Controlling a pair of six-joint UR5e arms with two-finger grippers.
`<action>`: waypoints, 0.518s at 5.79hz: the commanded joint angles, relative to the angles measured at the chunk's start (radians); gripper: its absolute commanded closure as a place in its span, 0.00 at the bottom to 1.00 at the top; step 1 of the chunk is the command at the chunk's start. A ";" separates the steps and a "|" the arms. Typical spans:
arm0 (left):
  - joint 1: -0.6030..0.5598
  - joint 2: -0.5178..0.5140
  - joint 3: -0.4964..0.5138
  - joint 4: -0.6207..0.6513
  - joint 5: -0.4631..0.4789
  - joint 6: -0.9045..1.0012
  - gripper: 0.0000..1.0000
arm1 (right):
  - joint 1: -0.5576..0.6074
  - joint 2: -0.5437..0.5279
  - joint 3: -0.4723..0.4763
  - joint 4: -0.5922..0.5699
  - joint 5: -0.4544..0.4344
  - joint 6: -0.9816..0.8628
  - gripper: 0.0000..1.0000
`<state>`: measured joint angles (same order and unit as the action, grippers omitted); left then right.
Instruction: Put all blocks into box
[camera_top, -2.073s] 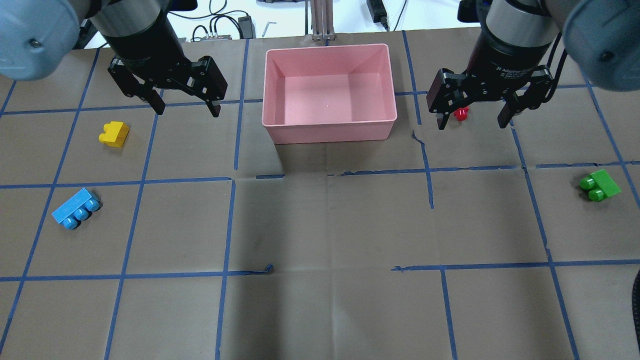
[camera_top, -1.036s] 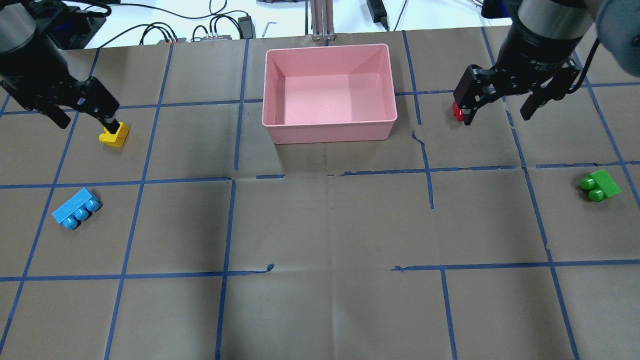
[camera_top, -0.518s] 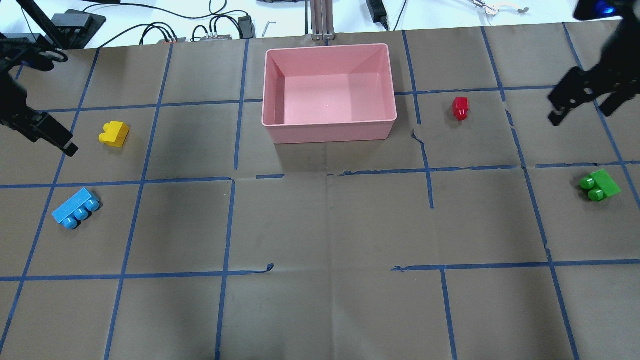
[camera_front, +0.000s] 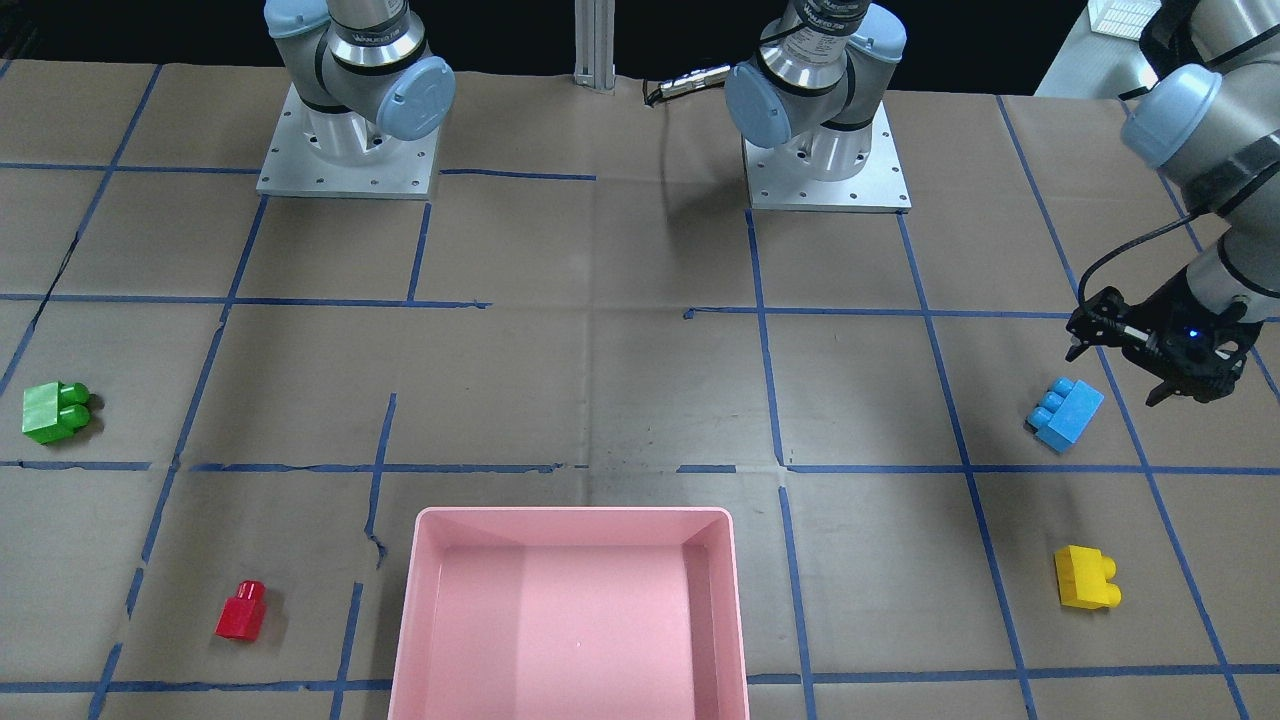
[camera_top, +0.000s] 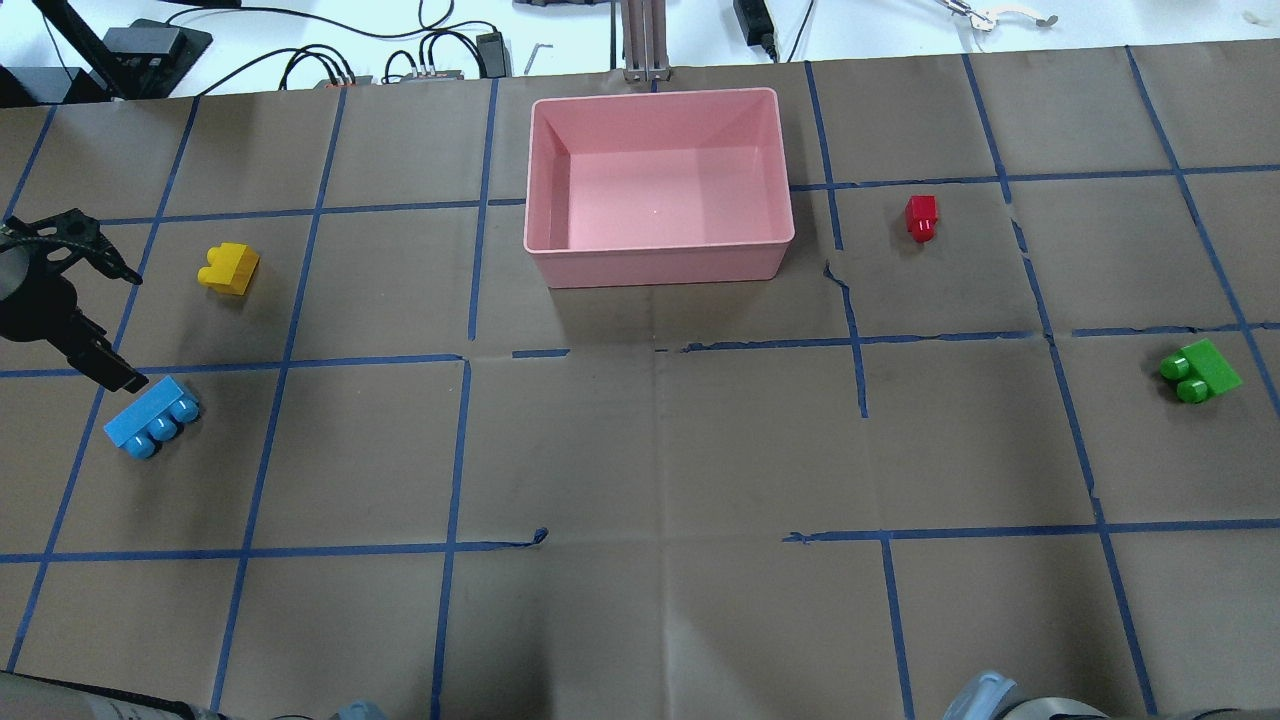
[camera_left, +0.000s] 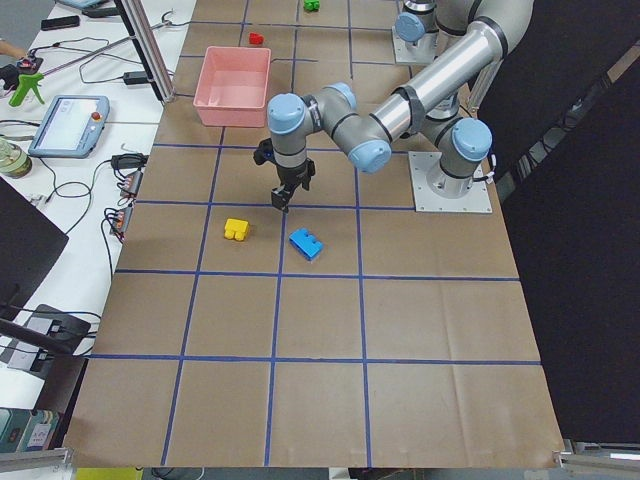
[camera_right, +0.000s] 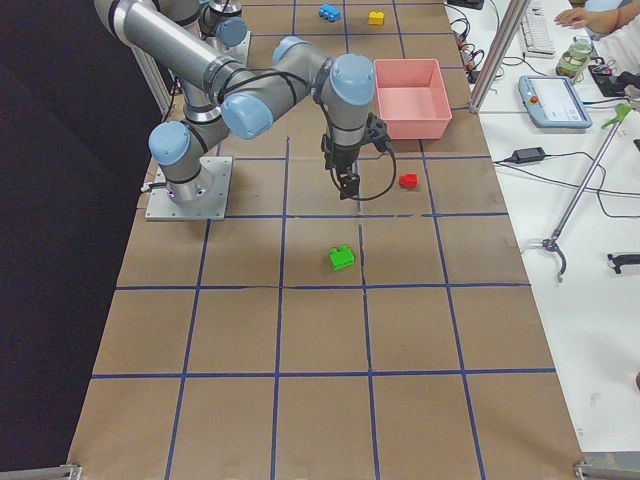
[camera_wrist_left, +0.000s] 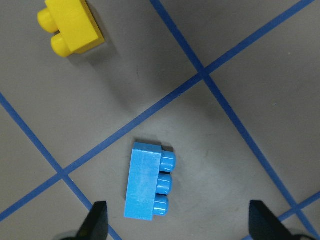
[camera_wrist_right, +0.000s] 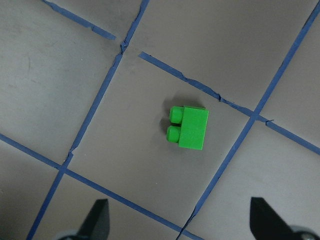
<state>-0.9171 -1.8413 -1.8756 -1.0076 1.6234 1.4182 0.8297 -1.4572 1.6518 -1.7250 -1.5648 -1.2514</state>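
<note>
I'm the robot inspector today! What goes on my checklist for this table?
surface: brown paper table with a blue tape grid, torn in places.
job's things: pink box empty; green block, light-blue block, yellow block and red block all lie on the paper outside it.
clutter: nothing seen.
grippers: left gripper open, near the light-blue block; right gripper open above the green block; neither holds anything.
cables: black cables on the white bench beyond the table.
surroundings: control tablet on that bench.

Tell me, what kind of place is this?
Probably a robot lab: two robot arms bolted to a taped table, with cables and a control tablet beside it.
</note>
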 joint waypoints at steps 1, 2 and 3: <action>0.034 -0.099 -0.049 0.155 0.004 0.048 0.01 | -0.009 0.111 0.044 -0.145 0.002 -0.033 0.00; 0.037 -0.105 -0.060 0.167 0.004 0.053 0.01 | -0.009 0.174 0.093 -0.269 -0.001 -0.017 0.00; 0.046 -0.121 -0.068 0.173 -0.002 0.083 0.01 | -0.009 0.182 0.161 -0.328 0.008 0.025 0.00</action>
<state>-0.8788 -1.9460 -1.9341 -0.8487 1.6256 1.4792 0.8210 -1.2983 1.7570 -1.9834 -1.5625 -1.2565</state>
